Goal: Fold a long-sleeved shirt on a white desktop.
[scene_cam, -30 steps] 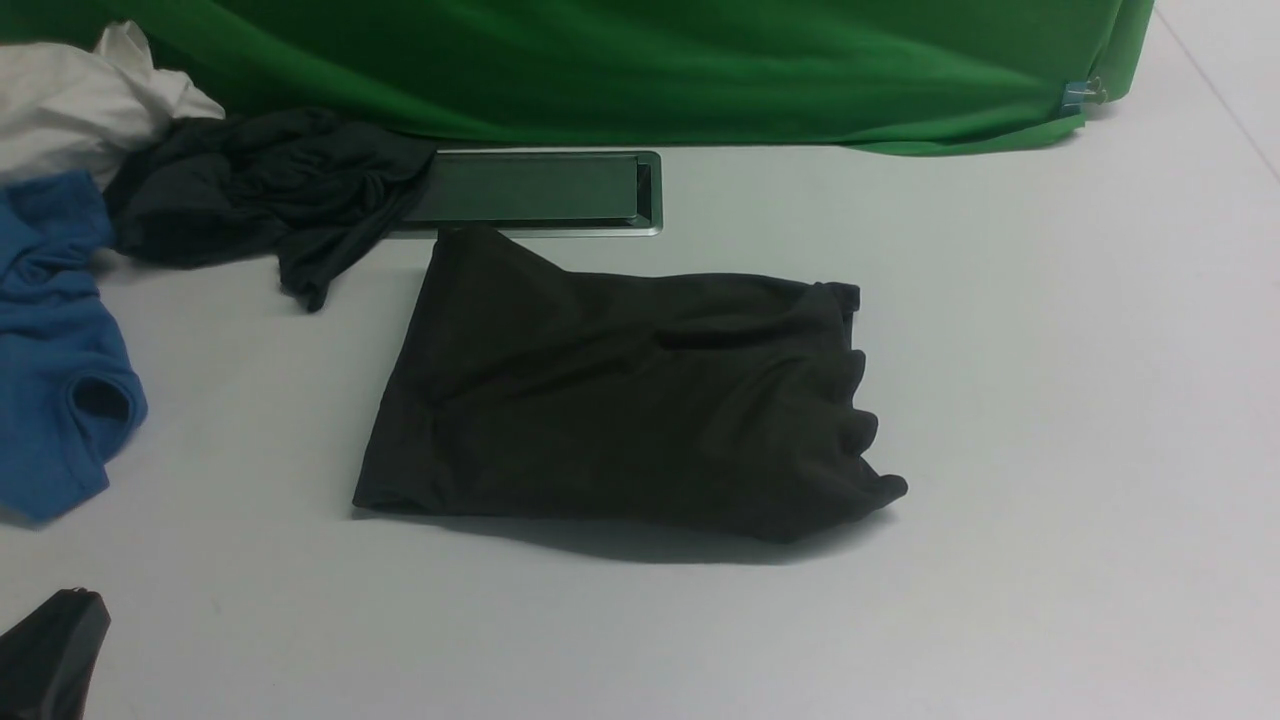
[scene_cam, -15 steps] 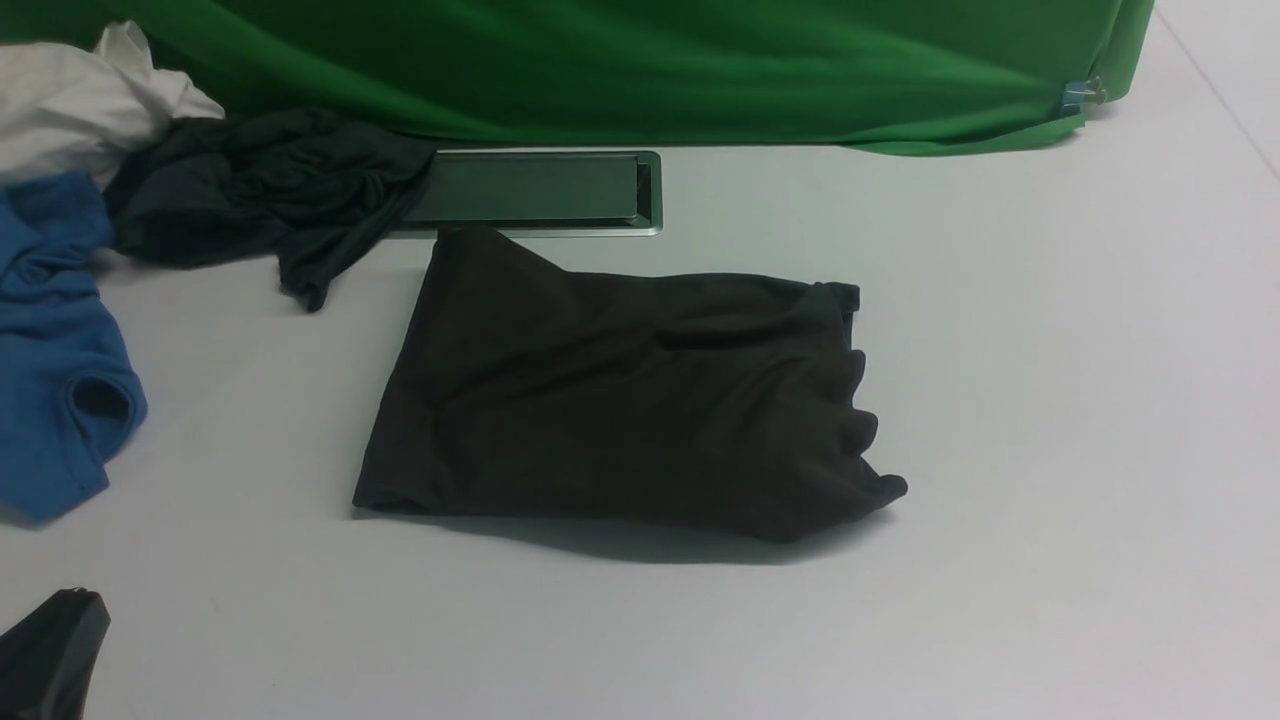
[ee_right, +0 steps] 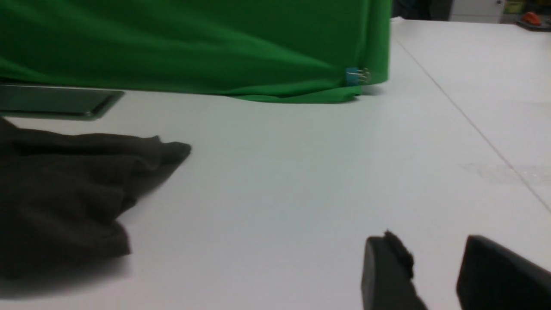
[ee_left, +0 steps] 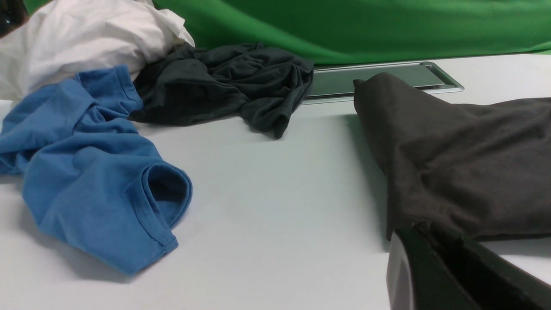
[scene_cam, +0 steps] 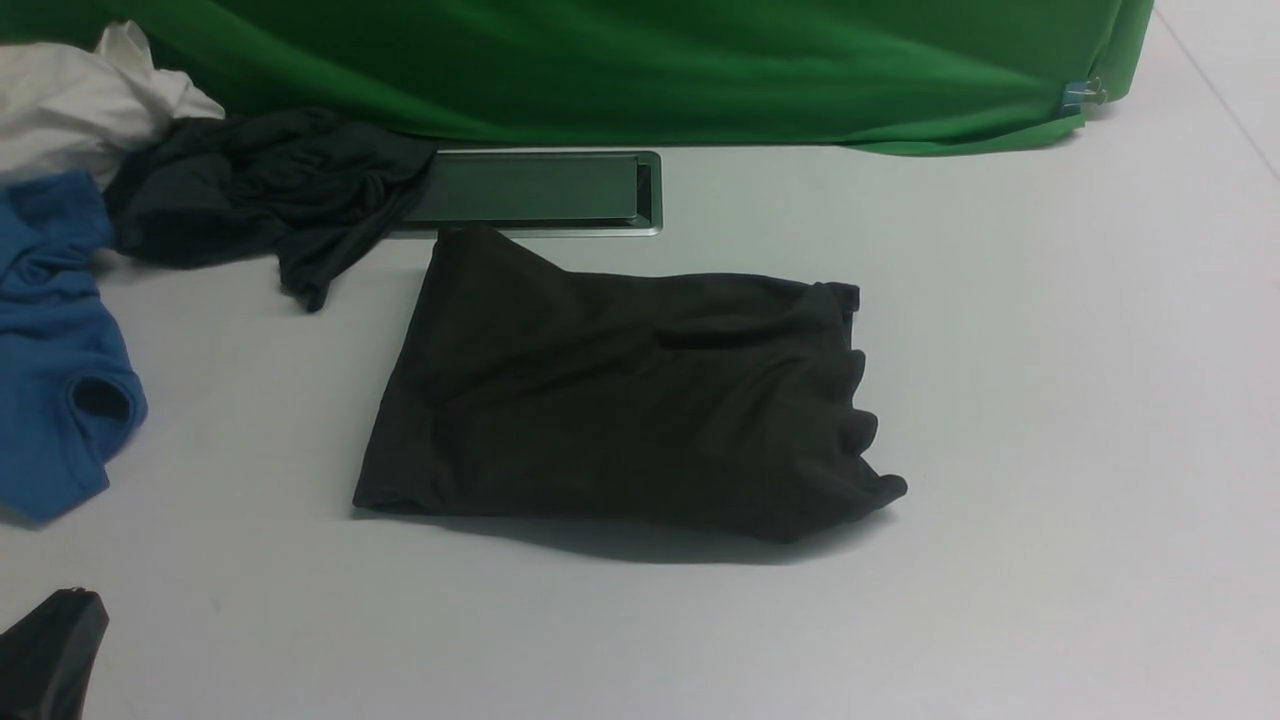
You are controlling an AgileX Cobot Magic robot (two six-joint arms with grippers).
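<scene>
Crumpled white cloth (scene_cam: 90,100) lies at the far left of the bench (scene_cam: 1050,400), close to the green backdrop cloth (scene_cam: 600,70). Nearer on that same side is a bright blue shirt (scene_cam: 60,340), rumpled, one tubular opening showing at its near end. The left jaws (ee_left: 419,230) are clenched; in the front view, only a dark part of that arm enters at the near left corner. Just right of the white cloth, a smaller dark garment (scene_cam: 270,190) sits bunched, overlapping the left part of a silver-framed dark hatch (scene_cam: 530,185).

Around the middle of the bench, on the near side of the hatch, is the long-sleeved shirt (scene_cam: 620,400), very dark, gathered into a compact, roughly four-sided shape. Its left side is fairly straight, its right side scalloped with small folds. Right of it, at the backdrop's lower corner, is a metal clip (scene_cam: 1096,91) by a blue patch. The right jaws (ee_right: 430,249) stand parted, with nothing between them, well apart from the shirt.
</scene>
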